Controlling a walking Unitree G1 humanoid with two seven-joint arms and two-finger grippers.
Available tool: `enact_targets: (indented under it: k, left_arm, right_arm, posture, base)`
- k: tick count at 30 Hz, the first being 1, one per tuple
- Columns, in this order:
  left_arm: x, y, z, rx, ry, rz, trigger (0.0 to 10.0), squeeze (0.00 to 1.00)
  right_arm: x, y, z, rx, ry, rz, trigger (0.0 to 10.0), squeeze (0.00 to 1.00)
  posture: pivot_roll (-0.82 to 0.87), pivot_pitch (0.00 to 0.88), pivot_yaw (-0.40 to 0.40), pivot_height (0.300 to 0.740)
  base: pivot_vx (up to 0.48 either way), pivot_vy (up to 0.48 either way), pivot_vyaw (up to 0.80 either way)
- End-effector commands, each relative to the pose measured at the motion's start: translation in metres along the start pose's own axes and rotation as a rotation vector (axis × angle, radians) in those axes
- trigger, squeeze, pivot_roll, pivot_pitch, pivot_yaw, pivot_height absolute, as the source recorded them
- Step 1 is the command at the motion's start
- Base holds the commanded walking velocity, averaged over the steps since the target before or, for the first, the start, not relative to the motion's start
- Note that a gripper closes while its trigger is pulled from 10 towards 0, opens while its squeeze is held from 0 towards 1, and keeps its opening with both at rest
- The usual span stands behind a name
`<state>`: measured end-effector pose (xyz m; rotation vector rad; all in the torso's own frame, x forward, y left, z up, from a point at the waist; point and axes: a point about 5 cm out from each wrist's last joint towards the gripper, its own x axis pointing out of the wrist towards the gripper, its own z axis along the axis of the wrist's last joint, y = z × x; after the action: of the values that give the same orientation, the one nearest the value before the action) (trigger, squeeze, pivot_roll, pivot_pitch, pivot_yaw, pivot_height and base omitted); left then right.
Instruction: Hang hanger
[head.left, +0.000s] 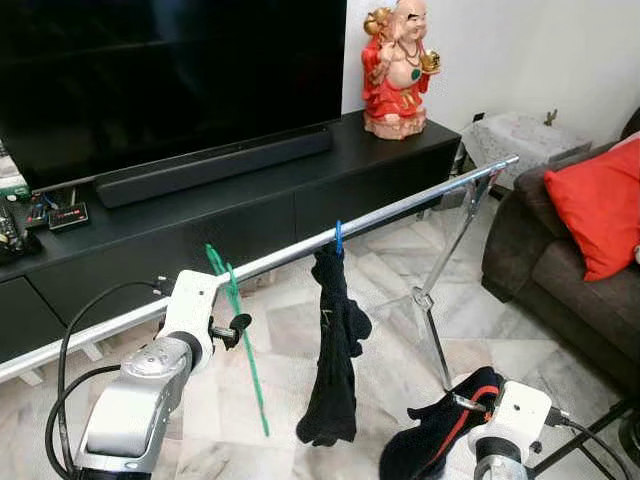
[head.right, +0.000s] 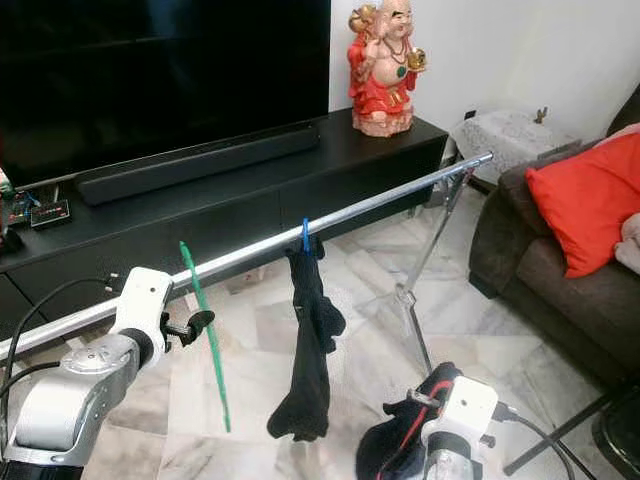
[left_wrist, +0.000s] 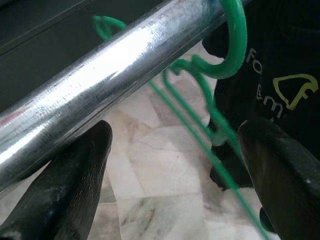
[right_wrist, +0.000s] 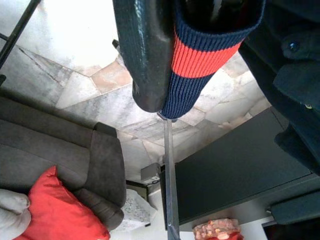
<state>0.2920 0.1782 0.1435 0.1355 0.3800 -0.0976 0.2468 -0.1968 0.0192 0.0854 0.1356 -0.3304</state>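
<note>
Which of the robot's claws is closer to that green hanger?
The left. The left claw sits right at the green hanger on the metal rail; the right claw, low down, holds a dark garment.

Both eye views look down from above the left gripper (head.left: 238, 322) at the rail (head.left: 400, 208); the left wrist view sits close above that rail.

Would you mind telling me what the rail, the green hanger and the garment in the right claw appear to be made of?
The rail looks like bare polished metal: silver, with bright streaked reflections. The green hanger seems to be thin wire, probably plastic-coated given its even glossy green. The garment in the right claw looks like ribbed knit fabric, navy with a red stripe, soft and matte.
</note>
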Motion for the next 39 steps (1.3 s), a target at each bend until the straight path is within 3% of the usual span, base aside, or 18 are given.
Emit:
enact_targets:
  k: [1,2,3,9,15,21,27,29,35,39]
  left_arm:
    - [-0.005,-0.001,0.018,0.024,-0.064,-0.011,10.0,1.00]
    - [-0.005,-0.004,0.016,0.029,-0.047,-0.039,10.0,0.69]
    - [-0.005,-0.005,0.015,0.033,-0.043,-0.045,10.0,0.00]
    - [-0.005,-0.013,0.002,0.008,0.011,-0.089,10.0,0.00]
    - [-0.009,-0.011,0.005,-0.036,-0.028,-0.048,10.0,0.00]
    - [-0.015,-0.011,-0.004,-0.054,-0.003,-0.016,10.0,0.00]
    - [-0.005,-0.016,-0.004,-0.069,-0.017,0.034,10.0,0.00]
    - [0.003,-0.025,-0.008,-0.080,-0.004,0.030,10.0,0.00]
    - [0.009,-0.037,-0.005,-0.063,-0.006,-0.009,10.0,0.00]
    - [0.014,-0.036,-0.008,-0.051,-0.007,0.010,10.0,0.00]
  right_arm:
    - [0.001,0.002,0.003,-0.004,-0.018,0.011,10.0,0.00]
    - [0.001,0.003,0.002,-0.003,-0.016,0.012,10.0,0.00]
    - [0.001,0.003,0.002,-0.003,-0.015,0.012,10.0,0.00]
    - [0.001,0.004,0.001,-0.003,-0.011,0.017,10.0,0.00]
    - [0.001,0.003,0.000,-0.004,-0.006,0.017,10.0,0.00]
    - [0.001,0.005,-0.001,-0.005,-0.001,0.022,10.0,0.00]
    - [0.001,0.006,-0.001,-0.001,-0.002,0.023,10.0,0.00]
    - [0.001,0.006,-0.001,-0.001,-0.002,0.020,10.0,0.00]
    - [0.001,0.006,-0.001,0.000,-0.002,0.019,10.0,0.00]
    - [0.001,0.006,-0.001,0.002,-0.002,0.018,10.0,0.00]
  posture:
    - [0.13,0.008,0.011,0.740]
    - [0.13,0.008,0.011,0.740]
    - [0.13,0.008,0.011,0.740]
    - [0.13,0.009,0.011,0.740]
    - [0.13,0.011,0.012,0.740]
    - [0.14,0.012,0.011,0.740]
    - [0.13,0.009,0.015,0.740]
    - [0.13,0.010,0.017,0.740]
    - [0.13,0.010,0.017,0.740]
    - [0.13,0.010,0.019,0.740]
  base:
    - [0.000,0.000,0.00]
    - [0.000,0.000,0.00]
    - [0.000,0.000,0.00]
    - [0.000,0.000,0.00]
    - [0.000,0.000,0.00]
    - [0.000,0.000,0.00]
    - [0.000,0.000,0.00]
    - [0.000,0.000,0.00]
    - [0.000,0.000,0.00]
    - [0.000,0.000,0.00]
